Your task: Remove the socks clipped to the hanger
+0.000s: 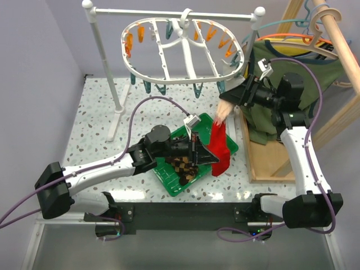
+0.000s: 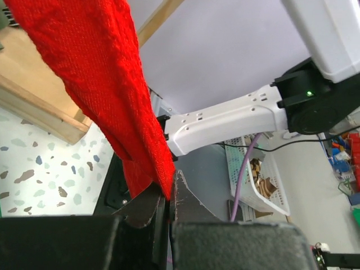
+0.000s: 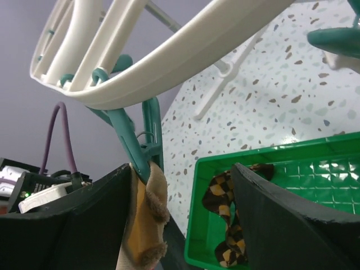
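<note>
The white oval hanger (image 1: 169,80) hangs from the rail with orange and teal clothespins on its rim. My left gripper (image 1: 207,154) is shut on a red sock (image 1: 220,147) and holds it over the right edge of the green tray (image 1: 169,188). In the left wrist view the red sock (image 2: 107,79) is pinched between the jaws of the gripper (image 2: 167,196). My right gripper (image 3: 181,169) is open around the tan end of the same sock (image 3: 147,225), which hangs from a teal clothespin (image 3: 132,143) on the hanger (image 3: 169,56) and lies against the left finger. Checkered socks (image 1: 185,169) lie in the tray.
The white rail stand (image 1: 104,56) carries the hanger at the back. An olive-green top (image 1: 275,62) on coloured clothes hangers and a wooden frame (image 1: 264,163) stand right of the tray. A white basket (image 2: 260,183) sits off the table.
</note>
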You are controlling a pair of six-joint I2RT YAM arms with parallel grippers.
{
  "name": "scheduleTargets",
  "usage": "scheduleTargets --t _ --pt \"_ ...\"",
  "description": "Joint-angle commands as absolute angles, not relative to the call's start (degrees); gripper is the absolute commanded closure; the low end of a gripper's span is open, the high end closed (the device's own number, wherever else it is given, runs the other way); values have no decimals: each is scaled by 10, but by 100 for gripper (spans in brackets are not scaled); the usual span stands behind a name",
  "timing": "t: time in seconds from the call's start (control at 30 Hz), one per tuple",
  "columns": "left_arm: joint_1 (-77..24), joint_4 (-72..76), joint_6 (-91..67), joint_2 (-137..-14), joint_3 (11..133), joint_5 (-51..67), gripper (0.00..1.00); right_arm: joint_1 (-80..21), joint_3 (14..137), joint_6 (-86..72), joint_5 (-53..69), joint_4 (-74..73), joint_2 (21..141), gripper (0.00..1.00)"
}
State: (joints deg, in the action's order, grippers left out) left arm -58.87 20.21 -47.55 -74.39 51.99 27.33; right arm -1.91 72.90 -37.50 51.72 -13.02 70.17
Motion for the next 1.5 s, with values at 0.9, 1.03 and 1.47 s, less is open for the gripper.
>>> scheduleTargets --t 0.9,1.03,1.47 --pt "-591 341 -520 -695 459 396 100 -107 730 -460 547 49 693 22" --pt "-591 351 -525 -692 452 401 100 -114 726 -477 546 72 698 25" --pt "-591 358 -525 -700 459 412 100 -139 704 -527 512 149 713 32"
